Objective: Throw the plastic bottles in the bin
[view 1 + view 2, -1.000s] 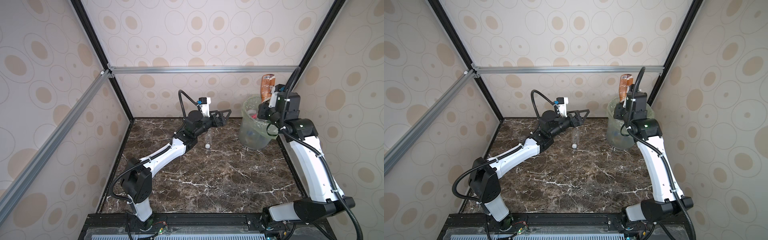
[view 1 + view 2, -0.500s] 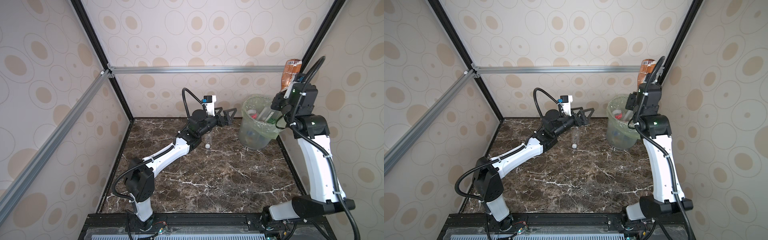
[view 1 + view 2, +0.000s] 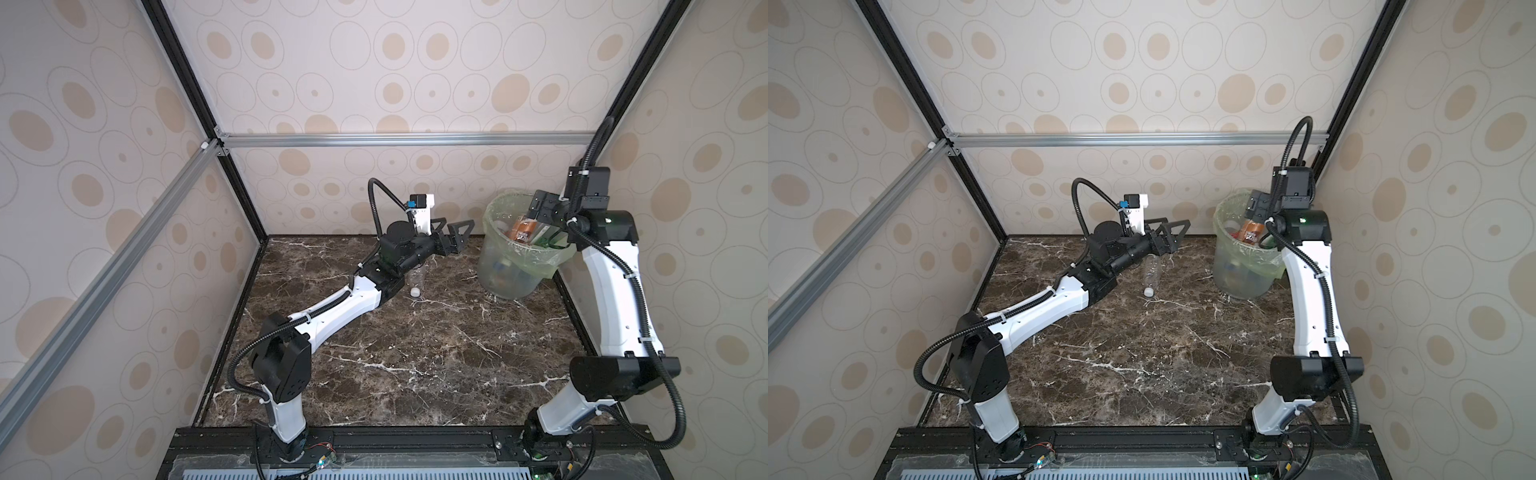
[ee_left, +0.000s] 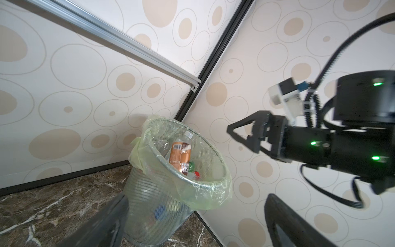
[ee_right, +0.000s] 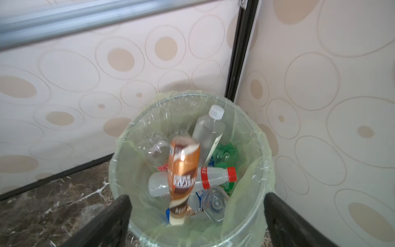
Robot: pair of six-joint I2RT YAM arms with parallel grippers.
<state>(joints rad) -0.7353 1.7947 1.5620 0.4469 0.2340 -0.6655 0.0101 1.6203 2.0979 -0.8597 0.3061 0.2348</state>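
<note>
**Desk:** Where are the bottles, and what can't we read?

**Photographer:** A brown-labelled bottle point(image 5: 183, 171) hangs neck down in the mouth of the bin point(image 5: 265, 149), smeared by motion blur, its label unreadable. Beneath it lie a white-capped bottle point(image 5: 208, 132), a red-capped bottle point(image 5: 213, 177) and a green bottle point(image 5: 225, 155). Those deeper down show only as coloured smudges through the bin's wall. The bin stands in the far right corner of the marble table point(image 3: 415, 353). One clear bottle point(image 3: 1152, 272) lies on the table beside the left arm, which covers part of it in a top view.

**Desk:** And the claws?

**Photographer:** The right gripper point(image 5: 196, 195) hovers over the bin, its fingers point(image 5: 115, 220) spread wide and touching nothing. The brown-labelled bottle shows between them, clear of both. Their bases are cut off at the frame's edge, and in both top views the wrist hides most of them. The left gripper point(image 3: 455, 224) points toward the bin from nearby, apart from it, jaws equally wide and empty.
</note>
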